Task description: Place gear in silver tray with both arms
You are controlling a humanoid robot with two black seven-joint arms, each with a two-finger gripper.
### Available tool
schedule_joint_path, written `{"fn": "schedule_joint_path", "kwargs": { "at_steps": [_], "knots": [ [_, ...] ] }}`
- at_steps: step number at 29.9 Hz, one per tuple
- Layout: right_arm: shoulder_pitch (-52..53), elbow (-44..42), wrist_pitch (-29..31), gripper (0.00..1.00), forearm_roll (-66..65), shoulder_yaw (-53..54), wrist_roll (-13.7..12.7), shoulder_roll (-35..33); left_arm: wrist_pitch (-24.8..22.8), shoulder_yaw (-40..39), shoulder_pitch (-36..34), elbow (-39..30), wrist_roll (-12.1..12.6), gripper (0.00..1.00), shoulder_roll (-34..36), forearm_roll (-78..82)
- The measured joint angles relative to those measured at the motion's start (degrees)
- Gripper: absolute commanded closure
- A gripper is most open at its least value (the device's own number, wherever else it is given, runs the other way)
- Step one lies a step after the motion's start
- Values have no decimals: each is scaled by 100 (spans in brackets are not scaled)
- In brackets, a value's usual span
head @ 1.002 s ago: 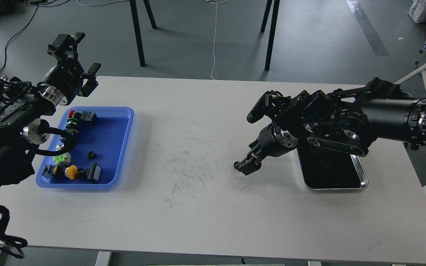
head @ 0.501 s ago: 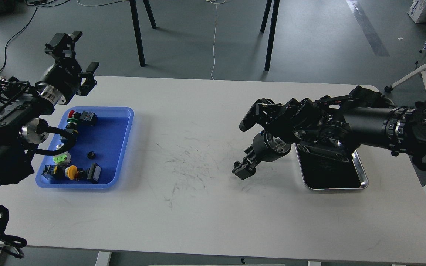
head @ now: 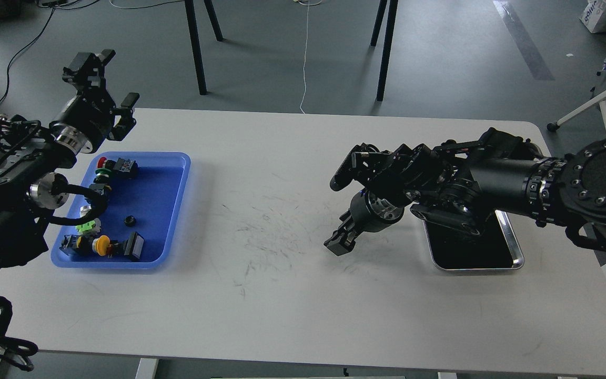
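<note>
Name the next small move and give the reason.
Probably lower the left gripper over the blue tray, toward the small black part. Its jaws stand open and empty above the tray's far corner, and the silver tray looks empty.

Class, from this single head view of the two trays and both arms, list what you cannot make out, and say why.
- Silver tray: its far part is hidden by the right arm.
- Right gripper: dark and small, fingers cannot be told apart.
- Blue tray: its left rim is covered by the left arm; the small parts inside are too tiny to identify a gear.
- Left gripper: fingers apart, nothing between them.
</note>
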Motion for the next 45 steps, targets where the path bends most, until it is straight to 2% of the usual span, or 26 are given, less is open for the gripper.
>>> {"fn": "schedule_joint_path", "kwargs": {
  "at_steps": [12, 25, 45],
  "knots": [
    [-88, -149, 0, 37, 0, -5, 0, 59, 0, -1, 10, 1, 0, 1, 0, -6],
    [-130, -196, 6, 56, 0, -114, 0, 59, 0, -1, 28, 1, 0, 1, 0, -14],
    [-156, -536, 0, 56, 15, -152, 0, 59, 0, -9, 89, -1, 0, 1, 51, -15]
  ]
}}
